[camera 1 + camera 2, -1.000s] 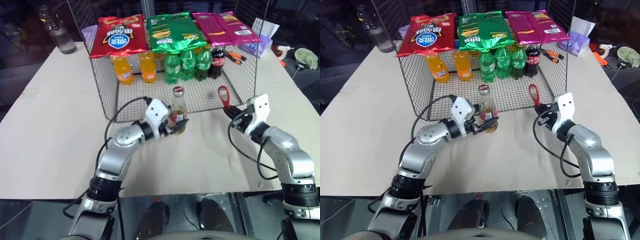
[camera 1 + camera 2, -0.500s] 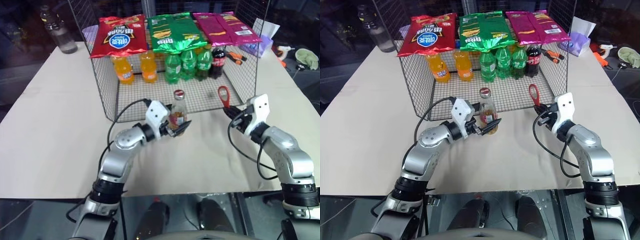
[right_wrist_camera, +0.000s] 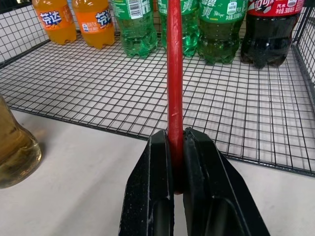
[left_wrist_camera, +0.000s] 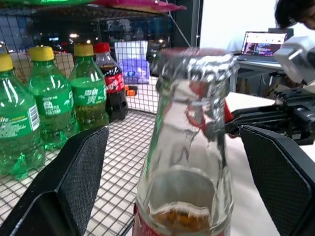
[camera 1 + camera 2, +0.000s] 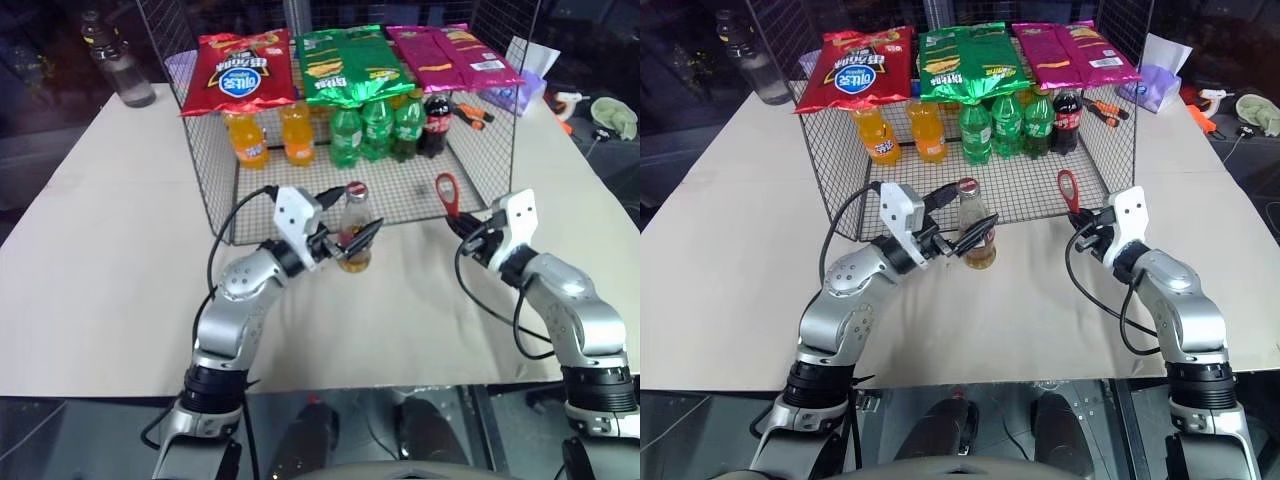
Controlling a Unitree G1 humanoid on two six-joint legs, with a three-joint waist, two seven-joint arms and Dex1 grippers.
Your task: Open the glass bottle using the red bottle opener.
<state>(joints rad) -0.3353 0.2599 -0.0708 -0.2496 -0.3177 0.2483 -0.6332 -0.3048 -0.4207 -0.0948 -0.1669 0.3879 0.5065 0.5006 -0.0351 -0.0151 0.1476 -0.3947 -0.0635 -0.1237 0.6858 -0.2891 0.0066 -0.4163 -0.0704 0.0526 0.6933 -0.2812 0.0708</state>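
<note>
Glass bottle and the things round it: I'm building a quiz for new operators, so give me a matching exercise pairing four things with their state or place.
Things:
1. glass bottle
2. red bottle opener
3. left pincer
4. orange soda bottles

States or places:
A. clamped upright in the shut right pincer
B. open, fingers either side of the bottle
C. on the wire shelf under the red snack bag
D. standing capped on the table, just in front of the wire shelf

Pairs: 1-D, 2-A, 3-B, 4-C
</note>
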